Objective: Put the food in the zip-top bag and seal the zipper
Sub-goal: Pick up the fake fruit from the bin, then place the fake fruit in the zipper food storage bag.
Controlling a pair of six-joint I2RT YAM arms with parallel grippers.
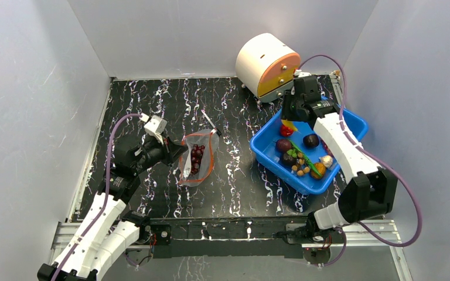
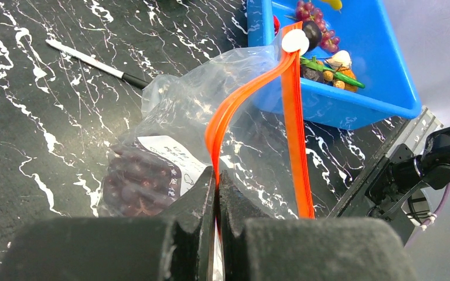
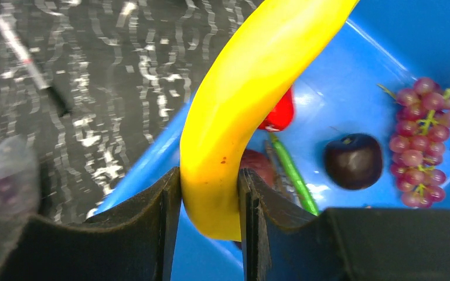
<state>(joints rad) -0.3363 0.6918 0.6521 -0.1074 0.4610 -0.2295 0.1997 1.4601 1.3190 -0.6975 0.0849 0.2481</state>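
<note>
The clear zip-top bag lies mid-table with its mouth held open. A dark grape bunch is inside it, next to the white label. My left gripper is shut on one side of the red-orange zipper, pinched between the fingertips in the left wrist view. The other zipper side hangs apart. My right gripper is shut on the yellow banana and holds it above the left end of the blue bin. A red round fruit lies in the bin below the banana.
The blue bin holds a pink grape bunch, a dark plum, a green stem and other toy foods. A thin black-and-white pen lies just behind the bag. A white and orange drum stands at the back.
</note>
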